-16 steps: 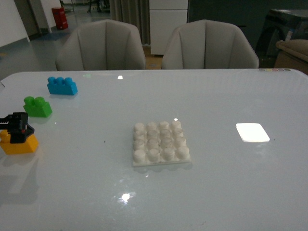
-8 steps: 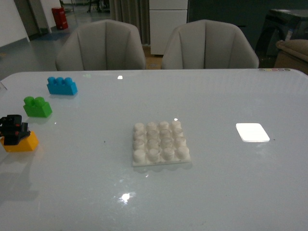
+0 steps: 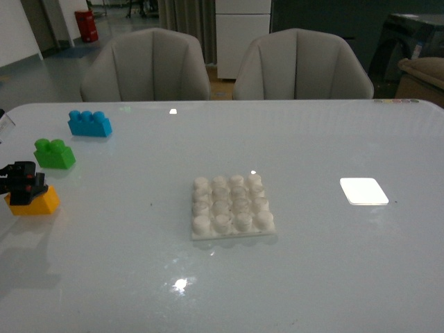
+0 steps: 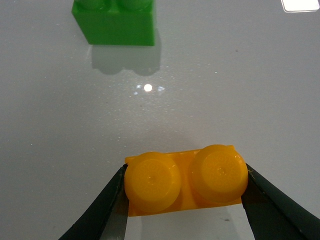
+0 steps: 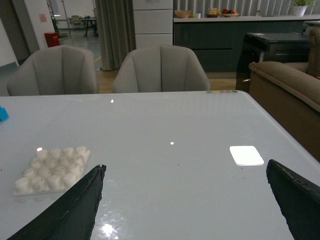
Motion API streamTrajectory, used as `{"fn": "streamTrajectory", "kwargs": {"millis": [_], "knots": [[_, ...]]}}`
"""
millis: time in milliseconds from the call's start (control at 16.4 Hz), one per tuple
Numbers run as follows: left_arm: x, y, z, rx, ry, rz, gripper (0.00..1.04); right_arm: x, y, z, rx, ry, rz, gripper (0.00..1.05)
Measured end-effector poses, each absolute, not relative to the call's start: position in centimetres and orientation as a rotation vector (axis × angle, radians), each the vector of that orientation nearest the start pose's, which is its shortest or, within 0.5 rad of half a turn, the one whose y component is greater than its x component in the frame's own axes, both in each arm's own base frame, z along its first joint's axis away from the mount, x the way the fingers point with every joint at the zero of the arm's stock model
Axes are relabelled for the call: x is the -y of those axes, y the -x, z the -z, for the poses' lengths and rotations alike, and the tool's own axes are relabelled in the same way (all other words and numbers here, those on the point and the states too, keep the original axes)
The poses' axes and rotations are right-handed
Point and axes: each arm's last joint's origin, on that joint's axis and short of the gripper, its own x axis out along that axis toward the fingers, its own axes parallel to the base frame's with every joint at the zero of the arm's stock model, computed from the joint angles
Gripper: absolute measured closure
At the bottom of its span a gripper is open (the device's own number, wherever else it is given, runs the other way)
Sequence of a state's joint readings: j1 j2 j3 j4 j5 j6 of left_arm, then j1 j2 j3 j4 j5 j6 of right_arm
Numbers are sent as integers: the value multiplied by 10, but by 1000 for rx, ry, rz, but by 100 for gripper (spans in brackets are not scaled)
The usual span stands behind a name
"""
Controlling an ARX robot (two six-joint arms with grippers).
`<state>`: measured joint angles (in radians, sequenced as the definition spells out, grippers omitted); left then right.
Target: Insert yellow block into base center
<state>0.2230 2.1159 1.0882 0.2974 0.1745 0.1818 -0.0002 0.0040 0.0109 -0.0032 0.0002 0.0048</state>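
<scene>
The yellow block (image 3: 40, 201) is at the table's left edge, held in my left gripper (image 3: 21, 189), which is shut on it. In the left wrist view the block (image 4: 185, 180) shows two round studs, with my left gripper (image 4: 185, 197) clamping its two ends. The base (image 3: 232, 207), a white studded square plate, lies at the table's middle, well to the right of the block; it also shows in the right wrist view (image 5: 52, 169). My right gripper (image 5: 185, 210) is open and empty above the table, out of the front view.
A green two-stud brick (image 3: 54, 154) sits just beyond the yellow block, also in the left wrist view (image 4: 114, 21). A blue brick (image 3: 89, 123) lies farther back left. A smooth white square (image 3: 363, 191) lies at the right. Two chairs stand behind the table.
The left gripper and yellow block have shifted slightly up and away from me, and the block sits a little higher than one second ago.
</scene>
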Motion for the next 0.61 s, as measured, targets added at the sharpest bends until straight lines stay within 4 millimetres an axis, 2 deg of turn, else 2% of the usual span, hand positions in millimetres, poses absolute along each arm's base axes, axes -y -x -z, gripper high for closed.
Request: {"fn": "streamTrajectory", "kwargs": {"millis": [183,367,489,550,611], "knots": [[-62,-375,-114,-667,-35,33,47,0,-97,-167,4,-5,0,6],[-31,-339,-140,-622,-13,27,47,0,-97,-167,4,-5,0,6],[6,-303,-156,-589,5,55,47,0,-97,-167,4,-5,0,6],[34,-286,-163,-569,5,86,47,0,-97,-167,4,-5,0,6],[58,-278,-166,-553,10,122,47,0,-97,-167,4,-5,0,6]]}}
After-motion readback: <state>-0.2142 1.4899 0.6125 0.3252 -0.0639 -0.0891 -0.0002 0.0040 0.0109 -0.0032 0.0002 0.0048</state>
